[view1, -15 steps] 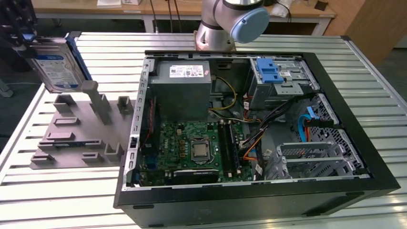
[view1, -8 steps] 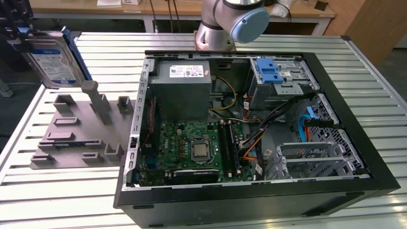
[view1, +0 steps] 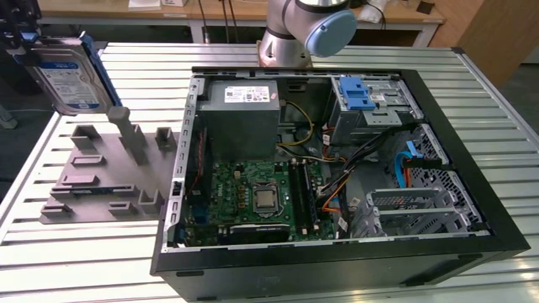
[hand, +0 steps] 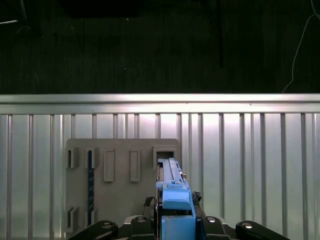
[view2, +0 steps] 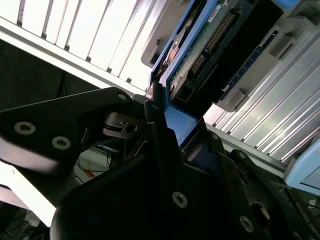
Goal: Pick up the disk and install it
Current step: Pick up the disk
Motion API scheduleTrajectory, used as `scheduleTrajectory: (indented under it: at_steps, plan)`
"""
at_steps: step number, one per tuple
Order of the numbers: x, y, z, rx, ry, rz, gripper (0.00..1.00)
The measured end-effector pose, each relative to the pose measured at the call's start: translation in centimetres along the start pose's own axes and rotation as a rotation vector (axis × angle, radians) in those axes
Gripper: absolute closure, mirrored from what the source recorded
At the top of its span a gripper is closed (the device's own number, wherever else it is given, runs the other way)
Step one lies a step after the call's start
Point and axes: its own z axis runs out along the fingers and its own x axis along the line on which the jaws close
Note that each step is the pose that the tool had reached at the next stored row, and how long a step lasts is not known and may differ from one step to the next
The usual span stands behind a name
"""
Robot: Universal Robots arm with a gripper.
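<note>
First wrist view, nearest item: hand [hand: 176,222], clamped on the blue-railed end of the disk [hand: 172,185], which is held on edge in the air. Below it: grey slotted fixture [hand: 120,150], lying flat on the ribbed metal worktop [hand: 250,165]. Exterior view, front to back: open computer case [view1: 337,268] with motherboard [view1: 252,196] exposed. The fixture sits just beside it at the exterior view's left. The disk is aloft over the fixture's far end, label showing. Arm base [view1: 299,31] stands behind the case.
</note>
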Motion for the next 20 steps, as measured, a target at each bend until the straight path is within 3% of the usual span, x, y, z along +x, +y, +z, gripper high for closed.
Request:
scheduleTrajectory:
  at_steps: [20]
  plan:
    - [-0.03, 0.02, -1.34, 0.0002, -0.0001, 0.000, 0.64]
